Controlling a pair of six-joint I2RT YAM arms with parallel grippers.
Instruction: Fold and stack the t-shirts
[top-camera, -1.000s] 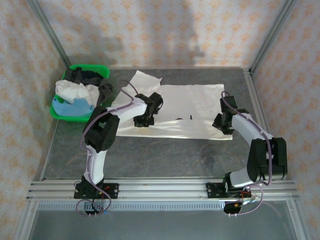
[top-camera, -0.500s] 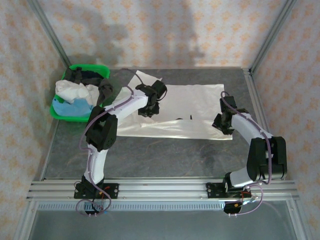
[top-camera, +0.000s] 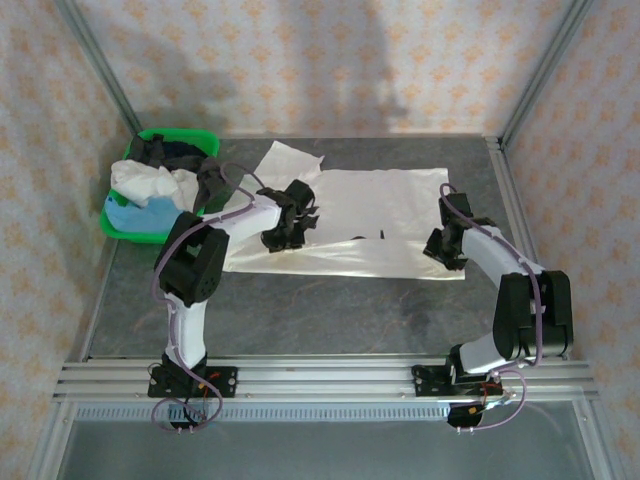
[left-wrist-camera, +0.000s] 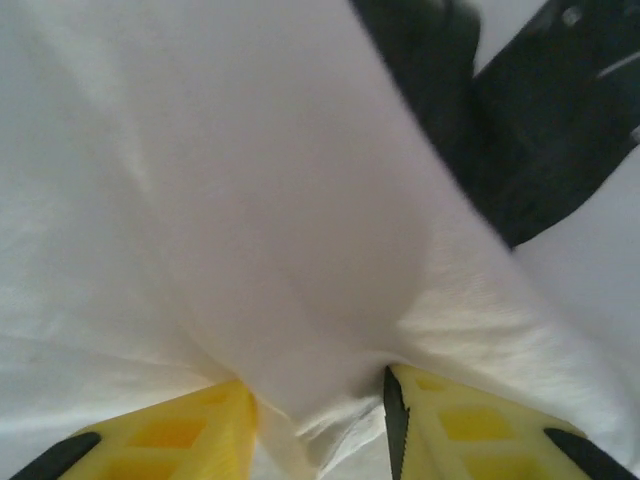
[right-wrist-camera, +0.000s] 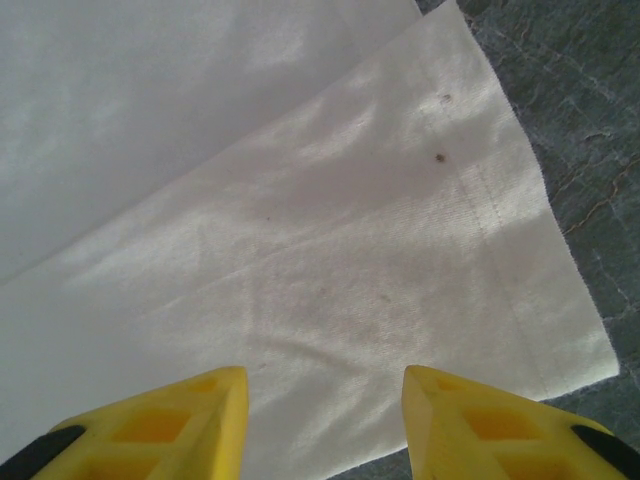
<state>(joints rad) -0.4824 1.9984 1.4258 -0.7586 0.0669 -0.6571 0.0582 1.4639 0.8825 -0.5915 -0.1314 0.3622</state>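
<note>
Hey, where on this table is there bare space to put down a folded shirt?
Widest bare patch: the table strip between the near edge of the white t-shirt and the aluminium rail. A smaller one lies in the far right corner, beside the shirt. Crowded: the left back, with the green basket and the left end effector on the shirt.

Item: my work table (top-camera: 330, 310), with a dark grey, stone-patterned top.

Lying on it:
- One white t-shirt (top-camera: 400, 210), spread flat across the far middle. One sleeve points far-left, the near strip is apparently doubled over, and the near-right corner rests on bare tabletop.
- One green basket (top-camera: 118, 226) in the far-left corner, near the shirt's left end, heaped with clothes.
</note>
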